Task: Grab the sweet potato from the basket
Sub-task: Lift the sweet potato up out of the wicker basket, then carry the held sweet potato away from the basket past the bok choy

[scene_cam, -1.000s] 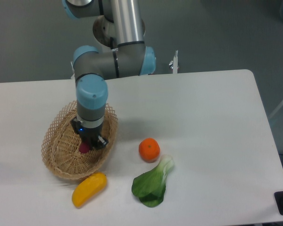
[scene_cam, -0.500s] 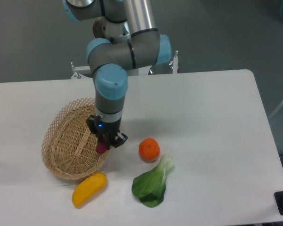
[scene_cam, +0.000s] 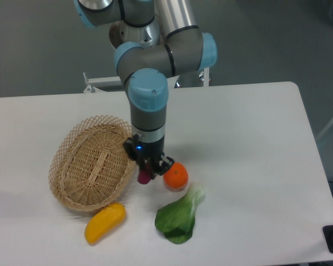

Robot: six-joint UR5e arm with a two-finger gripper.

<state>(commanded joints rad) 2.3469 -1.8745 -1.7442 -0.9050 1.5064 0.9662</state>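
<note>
Gripper [scene_cam: 150, 170] raised (clasping sweet potato [scene_cam: 144, 177])

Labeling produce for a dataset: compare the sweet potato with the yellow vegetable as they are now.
The sweet potato is magenta-purple; the yellow vegetable is golden yellow. The sweet potato sits pinched in the gripper between basket and orange, mostly hidden; the yellow vegetable lies free on the table by the basket, fully visible. Both are outside the basket.

one fixed camera looks down from high in front of the table [scene_cam: 250, 138], facing the arm's base, at middling range
</note>
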